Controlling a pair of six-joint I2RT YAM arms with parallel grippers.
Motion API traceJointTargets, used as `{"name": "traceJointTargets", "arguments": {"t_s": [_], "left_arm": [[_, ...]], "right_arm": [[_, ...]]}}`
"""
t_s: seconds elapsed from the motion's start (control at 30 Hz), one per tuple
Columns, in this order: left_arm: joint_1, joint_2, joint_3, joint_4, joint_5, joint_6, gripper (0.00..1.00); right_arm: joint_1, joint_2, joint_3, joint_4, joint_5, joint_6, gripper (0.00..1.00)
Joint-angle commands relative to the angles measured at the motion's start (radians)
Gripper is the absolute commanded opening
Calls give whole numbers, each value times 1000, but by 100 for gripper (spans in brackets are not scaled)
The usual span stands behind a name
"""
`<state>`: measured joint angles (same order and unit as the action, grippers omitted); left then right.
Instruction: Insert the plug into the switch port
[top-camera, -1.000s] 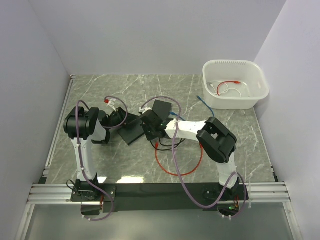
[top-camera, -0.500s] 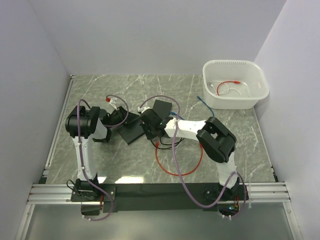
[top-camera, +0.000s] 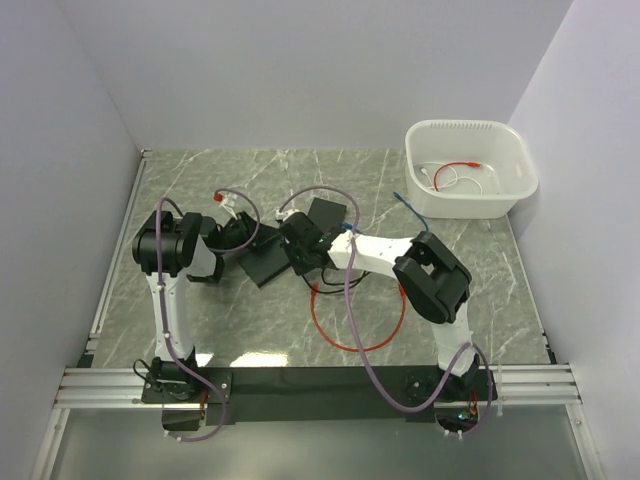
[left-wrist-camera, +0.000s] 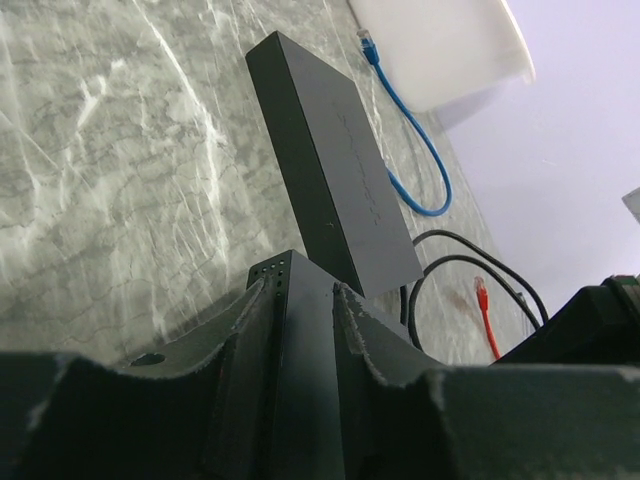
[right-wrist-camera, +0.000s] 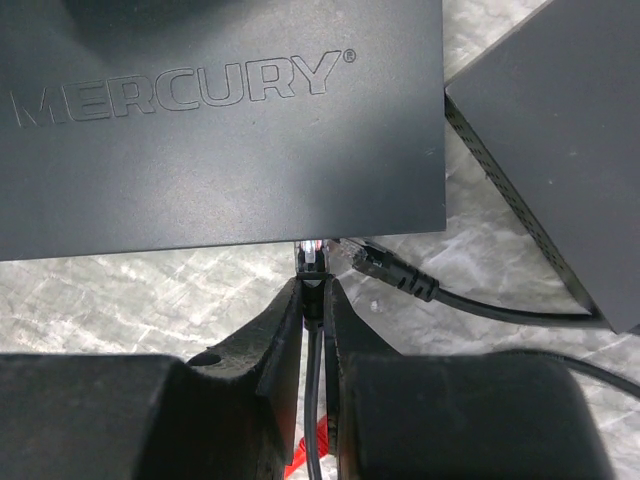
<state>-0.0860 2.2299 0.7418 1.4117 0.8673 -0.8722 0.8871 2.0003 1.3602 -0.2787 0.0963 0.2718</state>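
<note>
Right wrist view: insertion step under way. Right gripper (right-wrist-camera: 313, 300) pinches slim black-booted plug (right-wrist-camera: 312, 262), clear tip at near edge of MERCURY switch (right-wrist-camera: 220, 130); port hidden from view. Left gripper (left-wrist-camera: 297, 292) closing on switch corner, apparently to brace it. Next move likely calls for straight, level push until seated. Spare plug (right-wrist-camera: 385, 268) lies just beside.

The left gripper (left-wrist-camera: 300, 300) draws its jaws in onto the corner of the switch (right-wrist-camera: 220, 120), and its arm leans a little further forward. The right gripper (right-wrist-camera: 312, 292) carries the plug (right-wrist-camera: 312, 258) slightly up and left, nearer the switch.
</note>
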Motion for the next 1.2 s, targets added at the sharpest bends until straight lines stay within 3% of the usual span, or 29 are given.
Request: {"name": "traceJointTargets", "arguments": {"t_s": [0.0, 0.87, 1.17], "left_arm": [[-60, 24, -13, -17, 121, 29, 34], [-139, -56, 53, -397, 61, 262, 27], [-152, -52, 74, -428, 67, 280, 26]], "right_arm": [[-40, -5, 135, 220, 66, 10, 0], [-77, 146, 375, 208, 28, 37, 0], [-94, 202, 491, 213, 5, 29, 0]]}}
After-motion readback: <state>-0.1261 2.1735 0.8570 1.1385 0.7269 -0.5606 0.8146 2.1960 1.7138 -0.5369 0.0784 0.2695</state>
